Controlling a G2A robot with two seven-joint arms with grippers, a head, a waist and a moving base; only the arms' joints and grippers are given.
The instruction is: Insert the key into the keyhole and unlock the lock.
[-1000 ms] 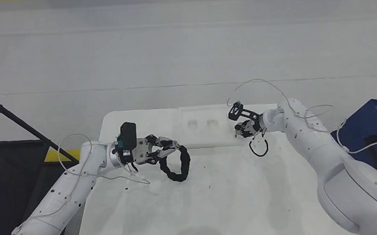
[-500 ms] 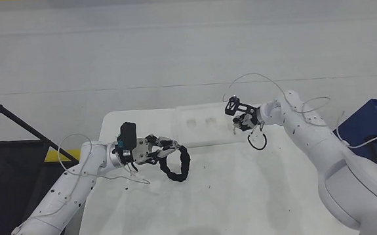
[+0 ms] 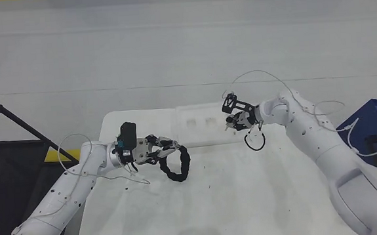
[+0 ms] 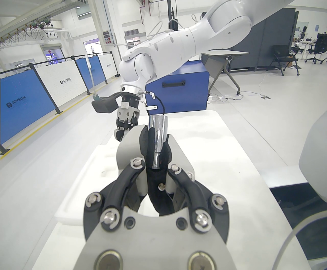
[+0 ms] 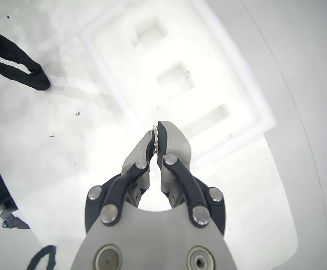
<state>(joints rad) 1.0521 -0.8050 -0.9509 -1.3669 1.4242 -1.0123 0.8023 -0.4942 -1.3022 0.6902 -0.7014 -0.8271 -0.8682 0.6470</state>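
My left gripper [image 3: 166, 148] is over the left part of the white table [image 3: 247, 205], shut on the lock [image 3: 177, 165], a black sheathed cable loop. In the left wrist view the lock's chrome cylinder [image 4: 158, 136] sticks out beyond my left gripper [image 4: 152, 148] and points toward the other arm. My right gripper [image 3: 232, 122] hangs over the white foam tray [image 3: 206, 134], shut on a small metal key [image 5: 154, 140] pinched at the fingertips [image 5: 166, 133]. That right gripper [image 4: 125, 126] also appears farther off, beyond the cylinder and apart from it.
The foam tray [image 5: 209, 84] has square recesses and lies at the table's back edge. A thin black cable loop [image 3: 255, 143] dangles under the right wrist. A blue cabinet [image 3: 374, 134] stands off the table's right side. Small specks dot the tabletop.
My right gripper has moved left and a little toward the back with the key, now over the foam tray. The left arm and the lock have stayed still.
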